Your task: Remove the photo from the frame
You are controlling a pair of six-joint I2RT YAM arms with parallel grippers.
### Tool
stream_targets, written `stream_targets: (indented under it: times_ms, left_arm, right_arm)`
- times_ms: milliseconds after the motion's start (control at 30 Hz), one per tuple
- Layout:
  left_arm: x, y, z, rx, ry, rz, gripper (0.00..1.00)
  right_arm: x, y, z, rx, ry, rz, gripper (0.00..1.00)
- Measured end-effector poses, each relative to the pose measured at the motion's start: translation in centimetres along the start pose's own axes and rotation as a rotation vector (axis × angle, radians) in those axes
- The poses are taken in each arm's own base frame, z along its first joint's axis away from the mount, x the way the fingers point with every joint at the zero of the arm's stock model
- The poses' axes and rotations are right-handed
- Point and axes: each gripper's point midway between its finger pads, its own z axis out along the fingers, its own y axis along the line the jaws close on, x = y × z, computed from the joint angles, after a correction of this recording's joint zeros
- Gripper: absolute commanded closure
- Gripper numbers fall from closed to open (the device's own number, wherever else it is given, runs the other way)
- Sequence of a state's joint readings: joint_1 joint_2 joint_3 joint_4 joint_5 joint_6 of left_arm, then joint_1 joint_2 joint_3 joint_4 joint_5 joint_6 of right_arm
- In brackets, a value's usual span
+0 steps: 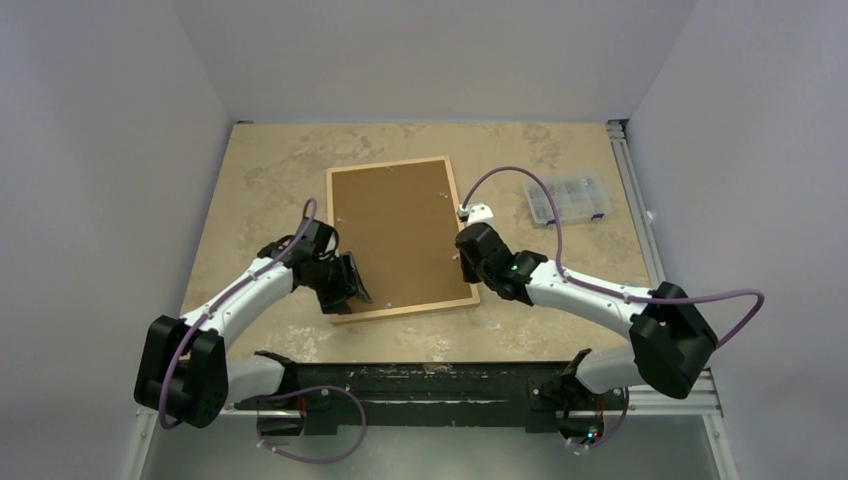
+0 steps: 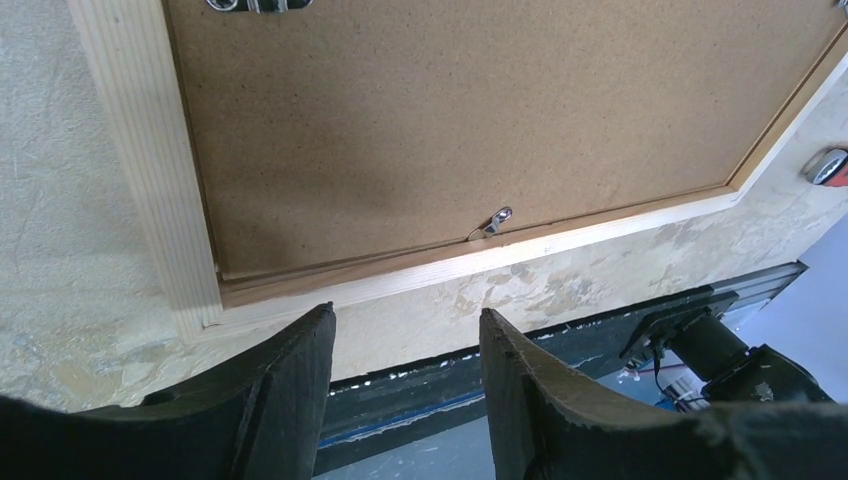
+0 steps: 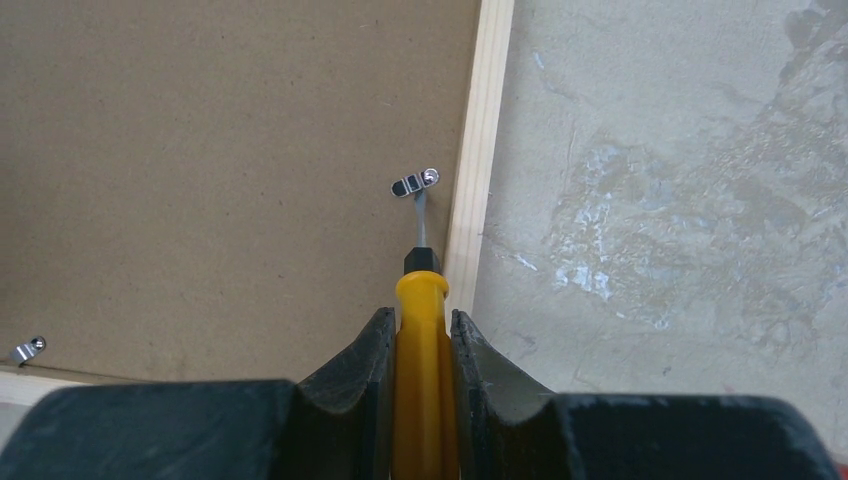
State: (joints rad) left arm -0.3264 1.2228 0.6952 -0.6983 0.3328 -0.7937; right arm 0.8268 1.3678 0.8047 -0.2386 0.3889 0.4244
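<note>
Nearest the arm bases, the left claw (image 1: 352,282) hangs over the near-left corner of the frame (image 1: 400,309). Its two dark fingers (image 2: 290,370) are spread apart with nothing between them. In the left wrist view the fingertips sit above the bare bench (image 2: 90,300), just off the near rail; they touch nothing.

The frame lies flat and back-side up on the mottled beige bench, its thin pale wood rails enclosing a brown backing board (image 1: 395,235). The board fills the whole opening, so the photo is hidden. A small metal turn clip (image 2: 492,222) sits at the near rail, half on the board.

Further along, at the right rail, the right claw (image 1: 467,255) is clamped on the yellow handle of a screwdriver (image 3: 421,290). The thin shaft runs forward and its tip meets another turn clip (image 3: 415,184), which lies on the board just inside the rail. The near-rail clip (image 3: 28,348) shows low at the left edge of the right wrist view.

Beyond the frame, at the far right of the bench and well apart from it, stands a clear plastic compartment box (image 1: 568,196).
</note>
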Motion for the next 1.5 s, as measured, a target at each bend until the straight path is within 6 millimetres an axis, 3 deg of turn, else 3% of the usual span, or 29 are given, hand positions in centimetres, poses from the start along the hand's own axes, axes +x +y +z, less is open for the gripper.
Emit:
stream_targets:
  times_ms: [500,600,767,900,1100,1300,1500]
  left_arm:
    - [0.1,0.2,0.3,-0.014,0.009,0.004,0.46]
    - [-0.3,0.0,-0.2,-0.009,-0.032,0.015,0.46]
    - [-1.6,-1.5,-1.6,0.035,-0.098,0.038,0.46]
    - [-2.1,-2.1,-1.7,0.056,-0.111,0.046,0.46]
    - [-1.7,-1.9,-0.8,0.061,-0.088,0.048,0.46]
    - [0.2,-1.0,0.6,0.041,-0.027,0.059,0.46]
    - [0.8,-1.2,0.9,0.051,-0.011,0.059,0.46]
  right_arm:
    - [-1.3,1.8,-0.3,-0.086,-0.007,0.008,1.0]
    - [-3.0,2.1,-1.9,-0.127,-0.061,0.017,1.0]
    - [-8.6,1.3,-2.8,-0.122,-0.171,0.066,1.0]
    - [-11.4,-0.3,-0.7,-0.082,-0.19,0.105,1.0]
    - [-11.8,-1.9,5.3,-0.035,-0.107,0.126,1.0]
    - [-13.0,-2.6,10.6,-0.018,-0.063,0.132,1.0]
    - [-14.3,-2.8,13.0,-0.02,-0.063,0.13,1.0]
